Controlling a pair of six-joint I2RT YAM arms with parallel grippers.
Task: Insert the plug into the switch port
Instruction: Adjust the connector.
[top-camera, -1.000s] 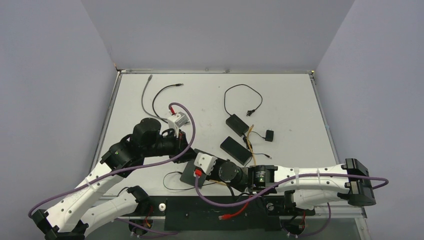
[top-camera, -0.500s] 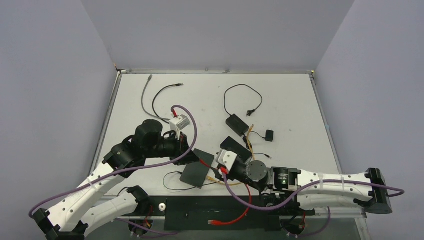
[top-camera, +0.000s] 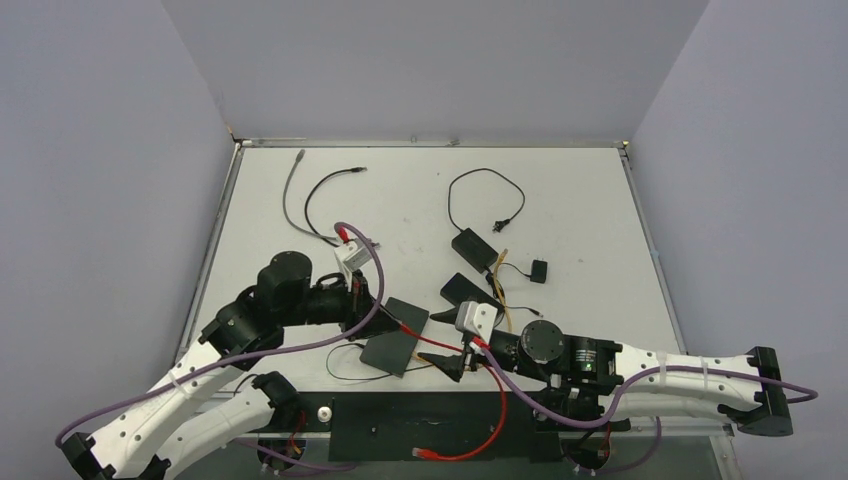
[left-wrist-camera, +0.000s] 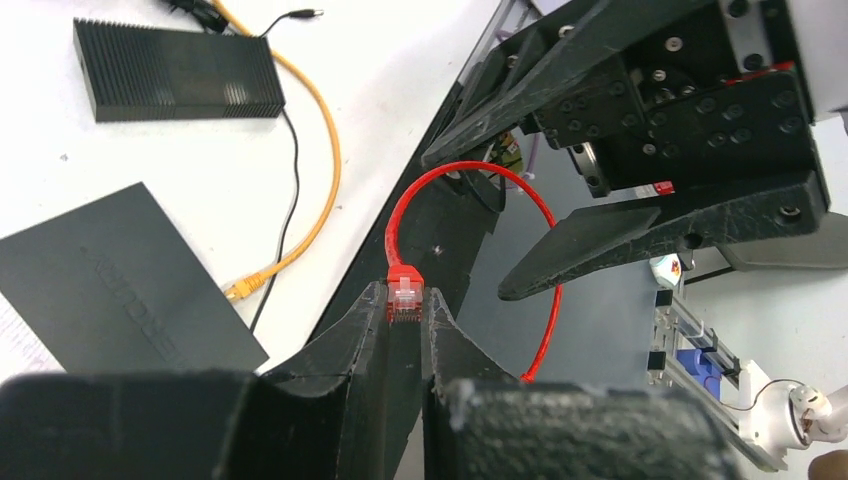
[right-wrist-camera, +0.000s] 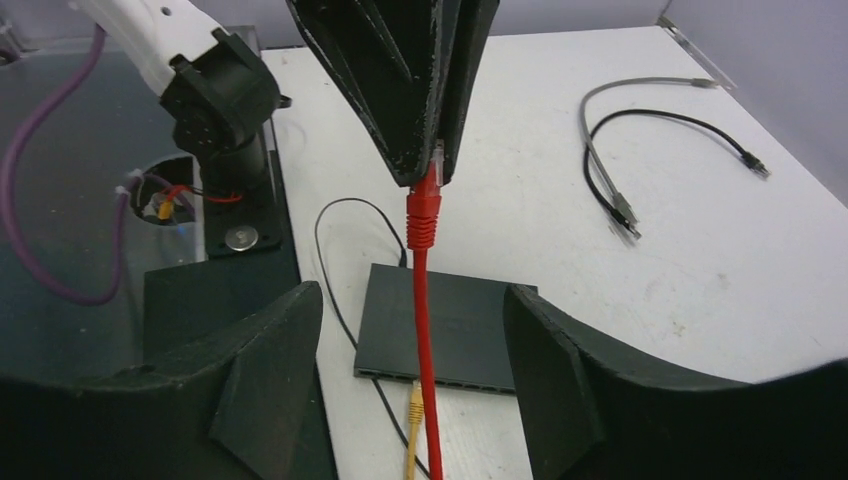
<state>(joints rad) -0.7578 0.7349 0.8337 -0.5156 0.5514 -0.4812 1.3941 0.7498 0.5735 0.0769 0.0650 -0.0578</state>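
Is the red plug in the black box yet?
Out. The left tool pinches the red plug in the air, away from the switch.

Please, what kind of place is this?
Probably a robotics lab test cell: a white table enclosed by plain grey walls, with a network switch and loose cables on it.

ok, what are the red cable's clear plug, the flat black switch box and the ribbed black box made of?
Clear plug: translucent hard plastic by the look; red boot looks rubbery. Flat black switch box: matte, faint embossed lettering; painted metal or plastic, can't tell. Ribbed black box: matte, fine parallel fins; likely extruded metal or moulded plastic.
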